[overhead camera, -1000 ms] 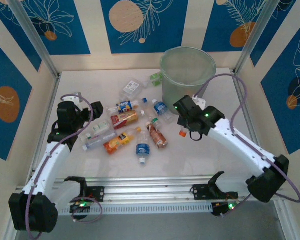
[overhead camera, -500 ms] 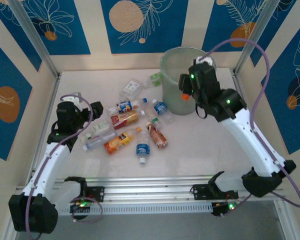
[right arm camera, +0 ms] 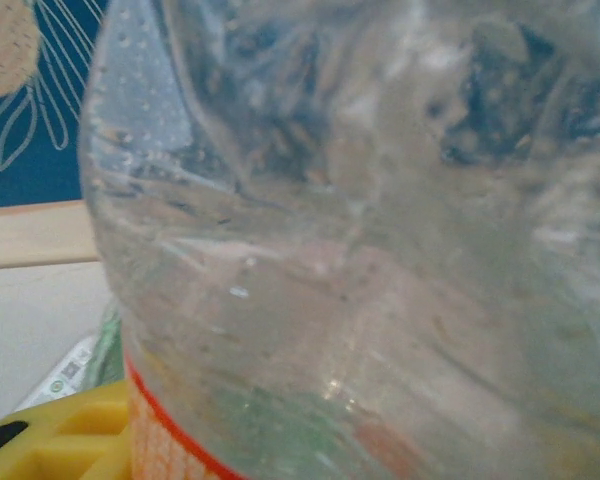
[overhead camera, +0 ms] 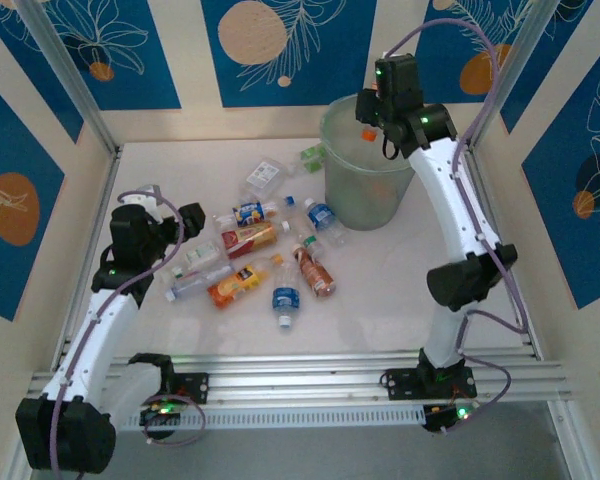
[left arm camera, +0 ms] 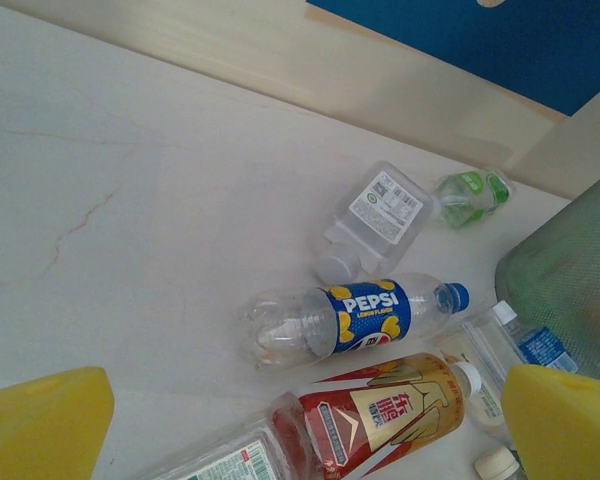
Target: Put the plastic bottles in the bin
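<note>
White tabletop [overhead camera: 410, 300], enclosed by cream and blue patterned wall panels [overhead camera: 280, 50], carries the workload. Right pincer [overhead camera: 372, 125] pinches a clear crumpled plastic bottle with an orange label and orange cap [right arm camera: 330, 250]. The tall round translucent grey-green plastic bin [overhead camera: 350, 190] stands directly beneath this pincer, which appears to hang over the far side of the bin mouth. Left pincer [left arm camera: 302, 425] is spread fully and grips nothing. The loose plastic bottles [overhead camera: 285, 298] lie on the table just ahead of it and toward its right. In the left wrist view, a blue-labelled Pepsi bottle [left arm camera: 365, 315] lies straight ahead and a red-and-gold-labelled bottle [left arm camera: 380, 415] lies nearer, between the spread fingers. Handling assessment: these bottles look empty, so expect them to be very light. Their thin walls are soft and buckle under a firm pinch. The clear plastic is smooth and probably slippery, and the round bodies are likely to roll when nudged. Breakage is not a concern. Recommended hold: across the labelled mid-body, at right angles to the long axis. Alternatively, hold at the shoulder below the cap, where the wall is probably stiffest.
</note>
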